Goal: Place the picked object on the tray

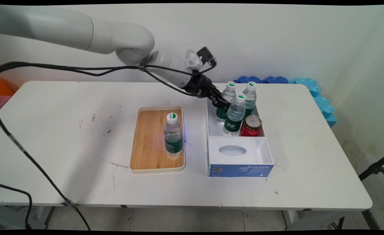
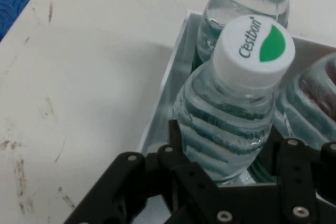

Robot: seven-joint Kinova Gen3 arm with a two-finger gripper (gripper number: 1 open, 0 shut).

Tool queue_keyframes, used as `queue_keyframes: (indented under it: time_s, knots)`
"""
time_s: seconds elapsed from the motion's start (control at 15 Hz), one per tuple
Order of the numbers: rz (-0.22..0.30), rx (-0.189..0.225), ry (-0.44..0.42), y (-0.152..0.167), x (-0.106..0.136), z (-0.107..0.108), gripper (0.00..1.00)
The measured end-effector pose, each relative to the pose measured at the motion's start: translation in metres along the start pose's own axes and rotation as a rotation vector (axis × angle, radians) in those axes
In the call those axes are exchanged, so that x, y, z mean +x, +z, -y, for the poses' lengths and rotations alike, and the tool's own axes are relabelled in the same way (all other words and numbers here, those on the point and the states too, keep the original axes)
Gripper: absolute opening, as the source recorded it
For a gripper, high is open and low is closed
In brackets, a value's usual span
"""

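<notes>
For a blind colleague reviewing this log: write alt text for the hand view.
A clear water bottle with a white and green Cestbon cap stands between the black gripper fingers, inside a white box. A second bottle stands behind it, and the scuffed white table lies to the left.

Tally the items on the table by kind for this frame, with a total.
Water bottles: 4, one on the wooden tray, three in the box, the claw at one
Red can: 1
Wooden tray: 1
White and blue box: 1
Total: 7
</notes>
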State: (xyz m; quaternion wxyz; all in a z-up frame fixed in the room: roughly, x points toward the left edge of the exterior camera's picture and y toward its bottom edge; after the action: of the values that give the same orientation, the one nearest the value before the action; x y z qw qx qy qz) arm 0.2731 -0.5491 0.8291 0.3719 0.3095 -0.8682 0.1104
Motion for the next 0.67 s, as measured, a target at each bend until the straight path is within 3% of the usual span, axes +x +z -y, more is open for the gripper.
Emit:
queue_keyframes:
  time_s: [0.67]
  knots:
    - [-0.003, 0.02, 0.023, -0.011, 0.007, 0.006, 0.0]
